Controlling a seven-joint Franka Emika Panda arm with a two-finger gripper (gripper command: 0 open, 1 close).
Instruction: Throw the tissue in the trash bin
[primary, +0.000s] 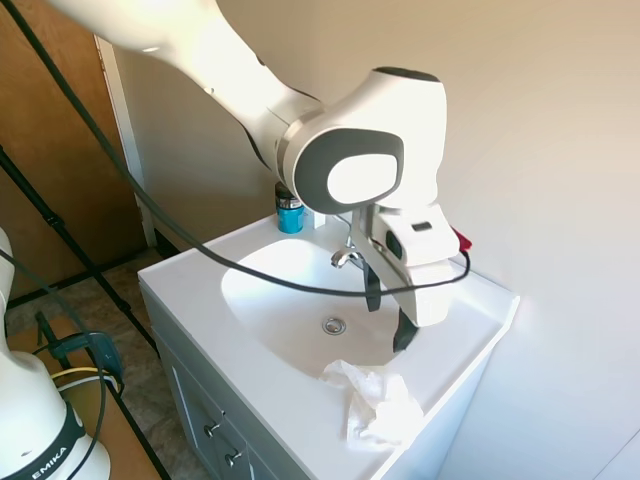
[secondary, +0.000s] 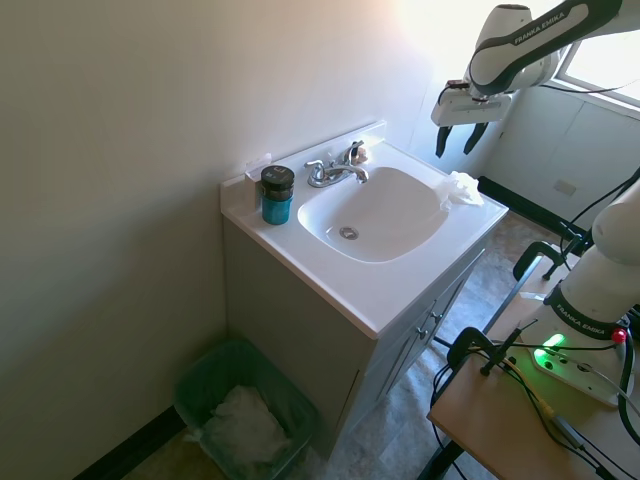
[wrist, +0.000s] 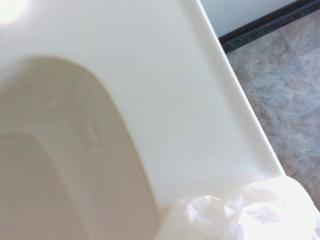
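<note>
The white arm reaches in over the vanity, and its gripper (primary: 386, 314) hangs in the air above the right side of the sink (primary: 262, 288), fingers pointing down and spread apart with nothing between them. In the second exterior view the gripper (secondary: 454, 140) shows the same way: two dark fingers parted, clear daylight in the gap, well above the counter.

The tissue (primary: 378, 402) lies on the counter's front right corner, a crumpled white heap whose near edge laps over the basin rim. It sits below and a little forward of the gripper, apart from it. From the other side the tissue (secondary: 462, 187) is a small white bundle at the far edge of the countertop, beneath the gripper. The wrist view catches it too: the tissue (wrist: 245, 212) fills the lower part, soft and wrinkled, with the basin's curve and the counter edge running alongside and the tiled floor beyond.

Down on the floor beside the cabinet stands the trash bin (secondary: 205, 373), green-lined, with white crumpled material already inside. At the back of the counter the chrome faucet (secondary: 333, 172) sits behind the basin, and a blue jar with a dark lid (secondary: 277, 194) stands at the rear corner.
</note>
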